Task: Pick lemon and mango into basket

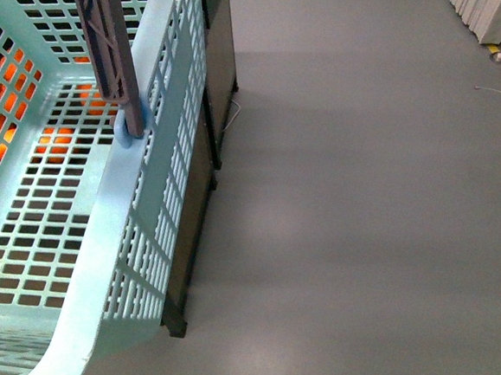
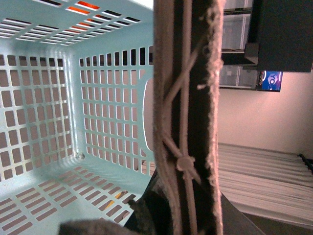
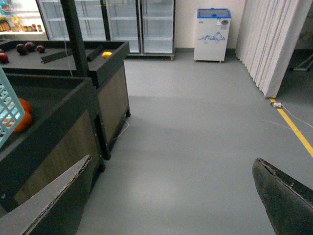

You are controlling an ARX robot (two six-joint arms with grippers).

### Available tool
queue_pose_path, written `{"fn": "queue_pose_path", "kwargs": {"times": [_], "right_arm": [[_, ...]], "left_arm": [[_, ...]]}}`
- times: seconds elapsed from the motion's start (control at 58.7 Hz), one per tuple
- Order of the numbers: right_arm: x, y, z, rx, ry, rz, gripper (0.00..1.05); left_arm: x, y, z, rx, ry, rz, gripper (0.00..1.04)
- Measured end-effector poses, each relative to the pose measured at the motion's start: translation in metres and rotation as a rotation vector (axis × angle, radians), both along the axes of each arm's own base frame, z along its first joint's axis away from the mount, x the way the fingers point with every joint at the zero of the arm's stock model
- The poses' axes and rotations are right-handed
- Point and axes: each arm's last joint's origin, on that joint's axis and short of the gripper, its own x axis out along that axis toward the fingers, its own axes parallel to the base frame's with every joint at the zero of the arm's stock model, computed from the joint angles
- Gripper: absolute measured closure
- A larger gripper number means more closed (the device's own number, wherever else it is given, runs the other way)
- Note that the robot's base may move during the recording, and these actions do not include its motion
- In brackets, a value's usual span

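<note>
Right wrist view: right jaws apart above grey floor (image 3: 195, 147); left jaws closed on the basket handle.

The basket (image 1: 114, 217) was smooth, matt plastic, the floor (image 1: 363, 187) smooth grey with a faint sheen, the stand panel (image 3: 113, 98) wood-grained.

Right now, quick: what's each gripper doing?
Left gripper: closed, holding the basket handle.
Right gripper: open, holding nothing.
</note>
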Motion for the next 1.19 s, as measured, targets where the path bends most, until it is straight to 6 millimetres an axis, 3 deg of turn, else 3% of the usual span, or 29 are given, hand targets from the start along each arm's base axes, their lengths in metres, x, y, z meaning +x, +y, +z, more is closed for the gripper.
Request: {"fn": "queue_pose_path", "kwargs": {"times": [1.192], "right_arm": [[0.0001, 0.0, -0.0001, 0.0, 0.001, 0.001, 0.09]], "left_arm": [[0.0, 0.0001, -0.0005, 0.0, 0.002, -0.002, 0.99]]}}
